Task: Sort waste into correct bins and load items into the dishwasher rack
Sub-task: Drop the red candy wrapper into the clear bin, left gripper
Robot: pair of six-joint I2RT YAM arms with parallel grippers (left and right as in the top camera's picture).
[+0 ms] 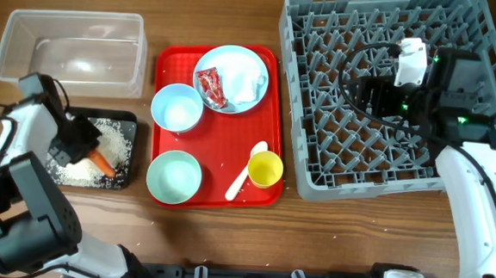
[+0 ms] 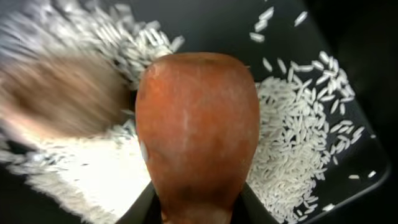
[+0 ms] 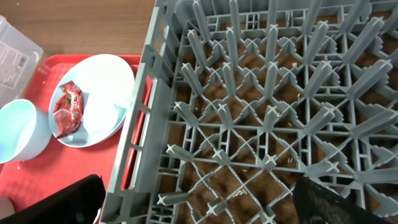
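Note:
My left gripper (image 1: 77, 141) has the orange carrot (image 2: 196, 124) between its fingers low over the black tray (image 1: 128, 119), which holds white rice (image 2: 298, 143). A blurred brown lump (image 2: 56, 93) lies left of the carrot. My right gripper (image 3: 199, 199) is open and empty over the left part of the grey rack (image 1: 375, 173). The red wrapper (image 1: 211, 88) and white tissue (image 1: 244, 85) lie on the blue plate (image 1: 227, 58). Two bowls (image 1: 177, 107) (image 1: 174, 175), the white spoon (image 1: 244, 173) and the yellow cup (image 1: 265, 168) are on the red serving tray (image 1: 218, 141).
The clear tub (image 1: 72, 46) stands behind the black tray at the far left. The rack's tall left wall (image 3: 134, 124) stands between my right gripper and the red tray. Black cables run over the rack near the right arm (image 1: 458, 91).

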